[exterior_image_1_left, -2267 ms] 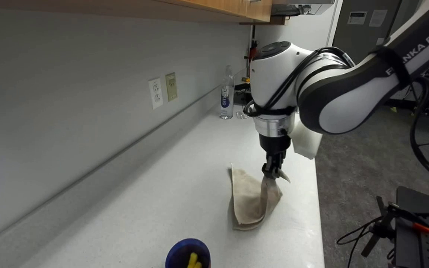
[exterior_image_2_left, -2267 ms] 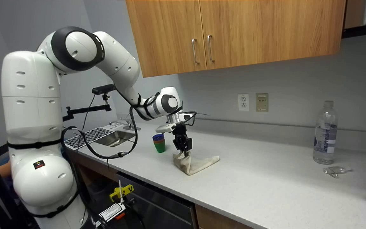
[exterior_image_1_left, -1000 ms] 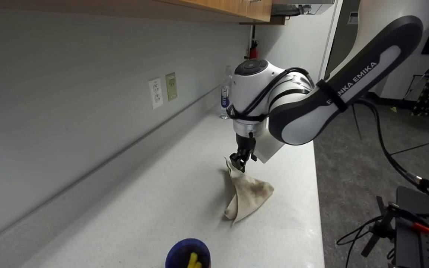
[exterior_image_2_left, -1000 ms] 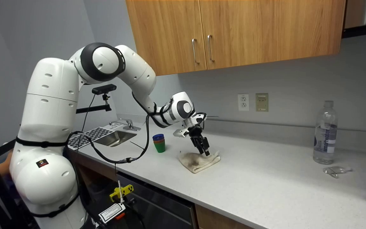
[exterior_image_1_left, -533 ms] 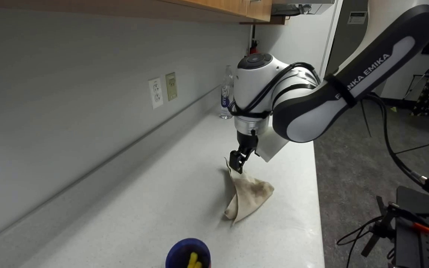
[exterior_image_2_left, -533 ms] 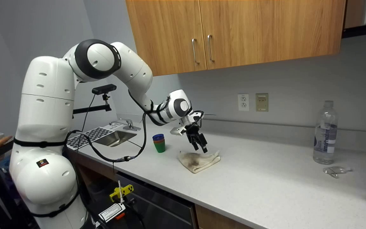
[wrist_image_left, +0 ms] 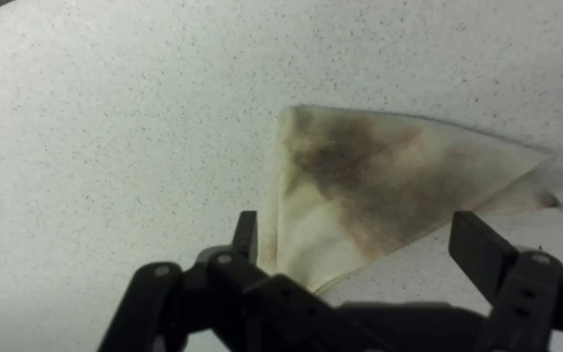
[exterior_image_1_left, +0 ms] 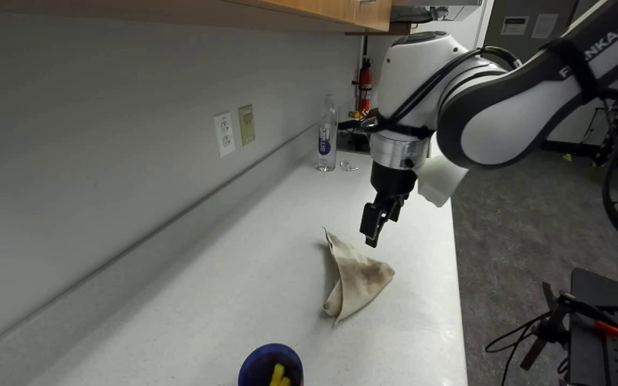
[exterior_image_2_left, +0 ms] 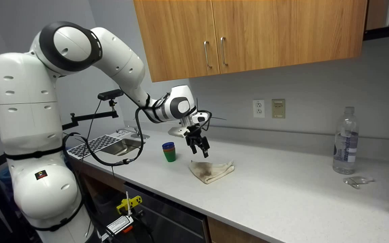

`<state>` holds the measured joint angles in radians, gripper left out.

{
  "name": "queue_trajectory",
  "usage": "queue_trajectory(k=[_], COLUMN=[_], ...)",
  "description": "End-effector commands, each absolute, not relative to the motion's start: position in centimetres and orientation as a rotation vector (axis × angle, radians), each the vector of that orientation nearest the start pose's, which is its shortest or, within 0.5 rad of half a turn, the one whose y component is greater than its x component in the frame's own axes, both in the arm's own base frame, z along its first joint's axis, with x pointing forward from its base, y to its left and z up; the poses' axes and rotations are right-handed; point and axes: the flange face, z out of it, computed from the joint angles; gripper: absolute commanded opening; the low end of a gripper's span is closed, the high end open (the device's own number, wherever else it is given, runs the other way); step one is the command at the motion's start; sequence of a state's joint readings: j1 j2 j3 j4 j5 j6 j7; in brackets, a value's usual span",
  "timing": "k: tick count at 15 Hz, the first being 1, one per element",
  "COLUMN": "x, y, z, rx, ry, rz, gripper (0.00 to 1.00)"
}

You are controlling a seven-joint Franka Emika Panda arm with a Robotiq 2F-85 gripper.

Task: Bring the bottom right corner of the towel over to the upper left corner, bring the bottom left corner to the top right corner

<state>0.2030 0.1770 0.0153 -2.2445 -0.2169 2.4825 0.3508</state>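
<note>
"One towel [exterior_image_1_left: 365,276], do I count correctly?"

"Yes, one, and it lies folded on the counter [exterior_image_1_left: 207,300]; its outline is almost a triangle. In the wrist view, two pointed corners [wrist_image_left: 526,155] are at the right side, near to each other. The lower of them has one small dark mark [wrist_image_left: 549,199]."

"How many big stains [wrist_image_left: 340,159]?"

"One, brown-grey, on the top layer."

"And the gripper [wrist_image_left: 356,221]?"

"One gripper with two fingers [wrist_image_left: 479,256], which are wide apart from each other. It hangs above the counter, near the towel and apart from it, tilted a little in both exterior views."

"What else is on the counter?"

"One bottle [exterior_image_2_left: 345,145], upright, and just beside it one small clear thing [exterior_image_2_left: 354,182]; what it is, I cannot tell. Also one stack of cups [exterior_image_2_left: 170,155] with three colours: blue on top, reddish in the middle, green at the bottom. How many cups, I cannot count surely. In an exterior view, something yellow [exterior_image_1_left: 278,373] shows inside the blue one."

"And on the wall [exterior_image_2_left: 309,98]?"

"Two: one white socket [exterior_image_2_left: 258,108] and one beige plate [exterior_image_2_left: 278,108], side by side. Higher is one cabinet [exterior_image_2_left: 282,30] with two doors [exterior_image_2_left: 181,37]."
</note>
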Motion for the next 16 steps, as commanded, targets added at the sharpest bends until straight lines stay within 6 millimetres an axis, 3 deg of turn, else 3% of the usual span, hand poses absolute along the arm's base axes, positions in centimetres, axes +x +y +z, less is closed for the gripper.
queue_trajectory(k=[1, 11, 12, 16], x=[49.6, 44.4, 46.4, 45.2], y=[11.1, 9.3, 10.4, 9.6], z=[33.0, 38.4, 37.4, 38.1], rx=[-3.174, -2.929, -2.976, -2.954], ry=[-0.197, -0.380, -0.349, -0.364], rz=[-0.236, -0.421, -0.363, -0.387], gripper=[1.00, 1.00, 1.00, 1.00])
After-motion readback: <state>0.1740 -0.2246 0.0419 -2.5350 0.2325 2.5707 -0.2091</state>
